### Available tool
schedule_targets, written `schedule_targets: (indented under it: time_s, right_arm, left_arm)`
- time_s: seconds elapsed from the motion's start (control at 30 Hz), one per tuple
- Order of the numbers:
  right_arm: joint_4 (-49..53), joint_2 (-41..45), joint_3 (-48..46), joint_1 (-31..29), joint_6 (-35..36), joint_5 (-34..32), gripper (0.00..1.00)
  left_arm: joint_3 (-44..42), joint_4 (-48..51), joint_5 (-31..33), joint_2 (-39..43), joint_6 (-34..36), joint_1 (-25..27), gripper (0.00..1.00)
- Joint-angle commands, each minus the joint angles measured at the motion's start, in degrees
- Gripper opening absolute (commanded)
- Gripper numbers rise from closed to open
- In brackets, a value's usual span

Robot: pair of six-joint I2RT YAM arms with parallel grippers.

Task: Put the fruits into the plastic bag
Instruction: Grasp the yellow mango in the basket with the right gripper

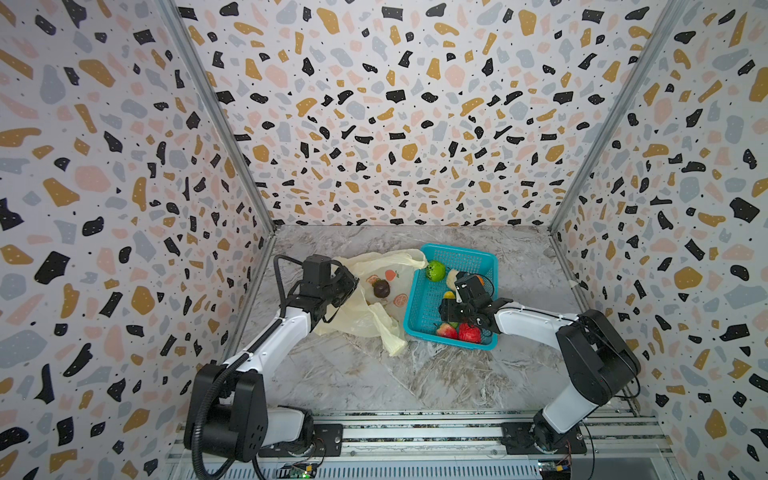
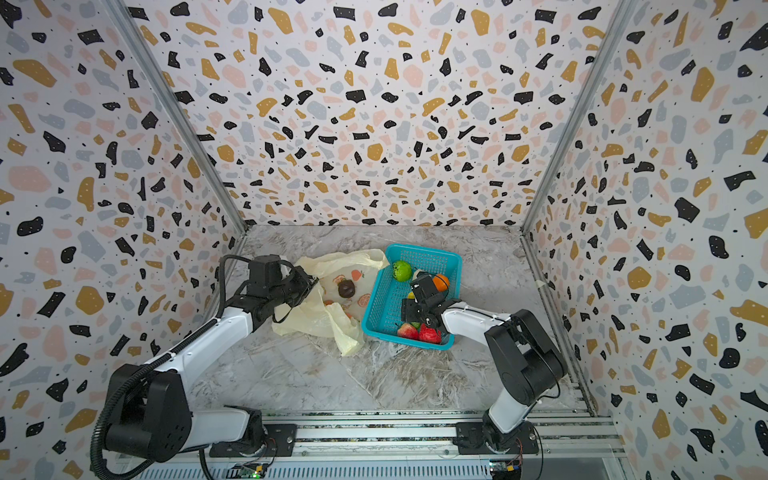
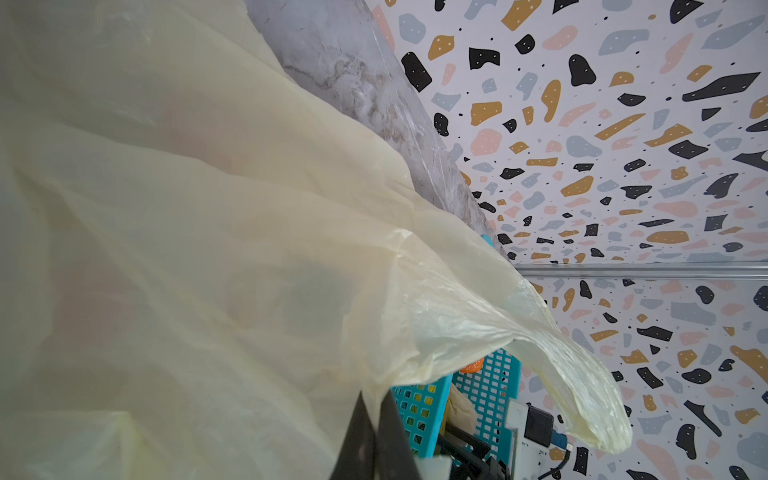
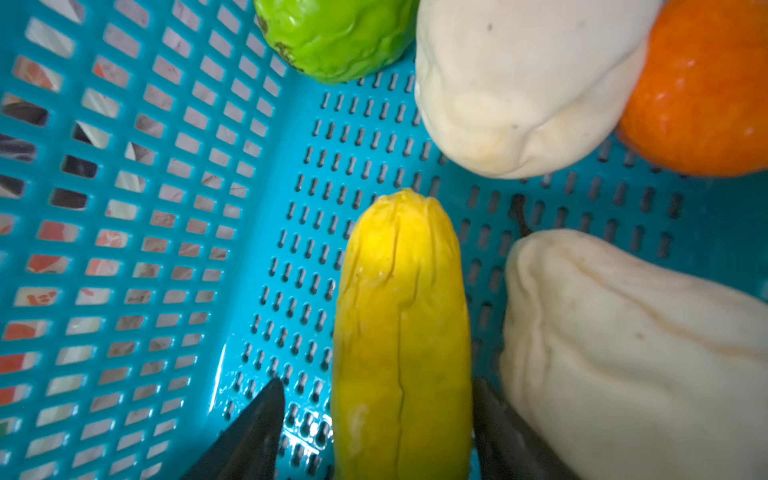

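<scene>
Yellow mango [image 4: 401, 332] sits between the parted fingers of the right gripper [image 4: 376, 382] in the teal basket [image 4: 124, 208] — not clamped. Left gripper [image 3: 374, 399] pinches the plastic bag [image 3: 208, 249]; only the dark fruit [image 1: 381, 288] lies there — seven to go.

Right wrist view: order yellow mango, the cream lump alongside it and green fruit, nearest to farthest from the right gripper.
1. Yellow mango, between the jaws of the right gripper.
2. Cream lump, just outside one finger.
3. Green fruit, in the far corner of the basket.
</scene>
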State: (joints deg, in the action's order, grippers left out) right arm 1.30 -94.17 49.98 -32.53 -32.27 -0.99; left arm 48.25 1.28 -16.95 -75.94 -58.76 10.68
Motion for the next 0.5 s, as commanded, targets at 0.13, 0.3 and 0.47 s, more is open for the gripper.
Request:
schedule_targets:
  time_s: [0.13,0.3,0.47]
  right_arm:
    - [-0.41,0.36,-1.09,-0.05,0.65,0.03,0.65]
    - [-1.87,0.34,-2.16,0.02,0.46,0.81,0.47]
    - [-2.90,3.64,-1.10,-0.02,2.36,1.69,0.26]
  left_arm:
    - [1.88,-0.31,0.38,-0.38,0.14,0.00,0.00]
    - [2.19,-0.17,0.27,-0.61,0.24,0.01,0.00]
    - [2.07,-0.26,0.30,-0.61,0.36,-0.03,0.00]
